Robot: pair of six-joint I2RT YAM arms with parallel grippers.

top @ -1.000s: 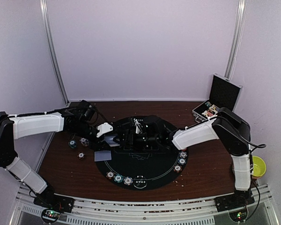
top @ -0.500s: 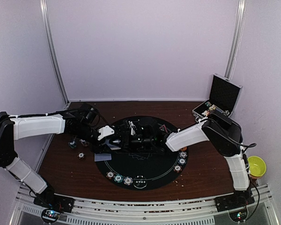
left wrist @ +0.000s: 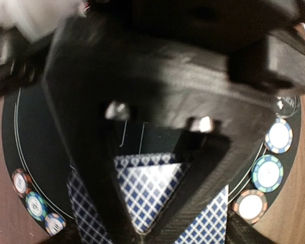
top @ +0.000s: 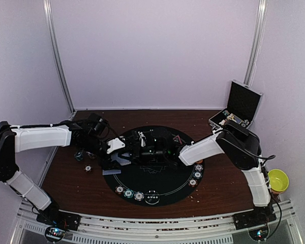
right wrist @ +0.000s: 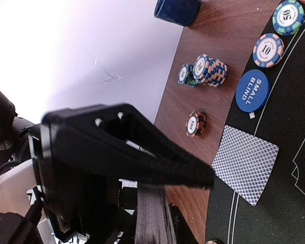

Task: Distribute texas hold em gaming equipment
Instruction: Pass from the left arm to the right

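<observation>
Both grippers meet over the left half of the round black mat (top: 157, 189). My right gripper (top: 142, 147) is shut on a stack of playing cards; the stack's grey layered edge (right wrist: 151, 216) shows under its upper finger (right wrist: 142, 152). My left gripper (top: 121, 155) is open, its fingers still either side of the stack. Blue-diamond card backs (left wrist: 150, 195) fill the left wrist view behind a black finger. One card (top: 112, 172) (right wrist: 245, 163) lies face down at the mat's left rim. The blue disc (right wrist: 252, 90) lies beside it. Poker chips (right wrist: 209, 69) are stacked on the wood.
More chips line the mat's near rim (top: 128, 193) and right rim (top: 197, 173). A small stack of chips stands on the wood by the card. The open black case (top: 239, 109) stands at the back right, a yellow bowl (top: 279, 180) off the table's right edge.
My right gripper has moved left to the left gripper and shut on the stack. The left gripper's jaws have spread apart.
</observation>
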